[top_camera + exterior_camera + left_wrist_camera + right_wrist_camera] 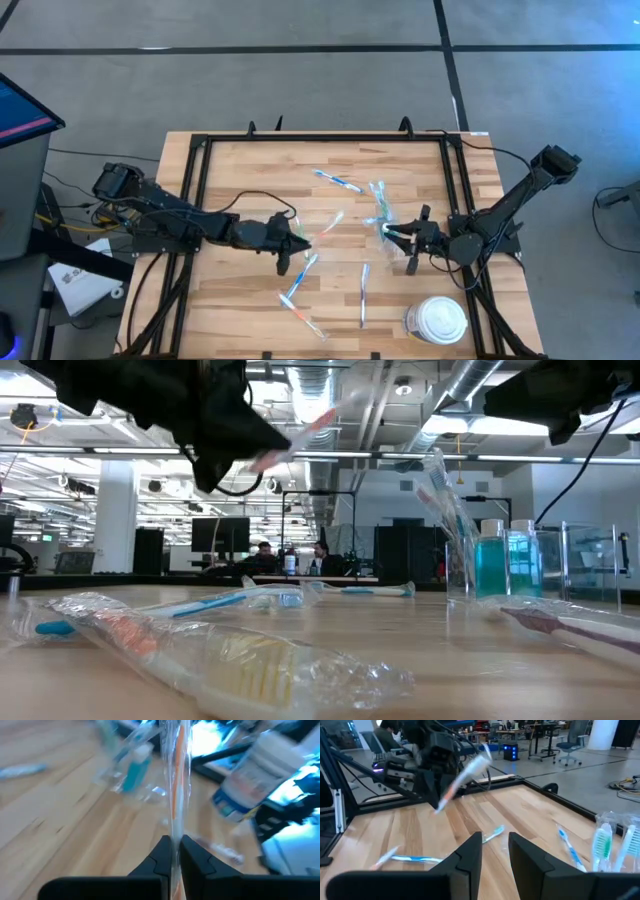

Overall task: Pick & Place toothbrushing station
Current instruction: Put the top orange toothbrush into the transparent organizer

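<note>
My left gripper (pixel 297 240) is shut on a clear-wrapped toothbrush with a pink-orange handle (pixel 325 224), above the table's middle. It also shows in the low view (pixel 300 432) and the right wrist view (pixel 465 772). The small clear cup (pixel 380 212) stands right of centre with wrapped toothbrushes upright in it and teal tubes (pixel 490 565) beside it. My right gripper (pixel 405 242) is open and empty, just right of the cup. Several wrapped toothbrushes (pixel 338 181) (pixel 299 283) (pixel 363 293) lie flat on the wood. My left gripper pinches the wrapped toothbrush between its two fingers, at a point on the handle (pixel 175 836). The brush runs on straight ahead past the fingertips, along the fingers. It is lifted clear of the table and slants upward toward the cup's side (pixel 300 432).
A large white round lidded container (pixel 437 320) stands at the near right. A black frame (pixel 200 150) borders the wooden table. One wrapped toothbrush (pixel 230 655) lies close to the near edge. People sit in the room far behind the table (pixel 265 552).
</note>
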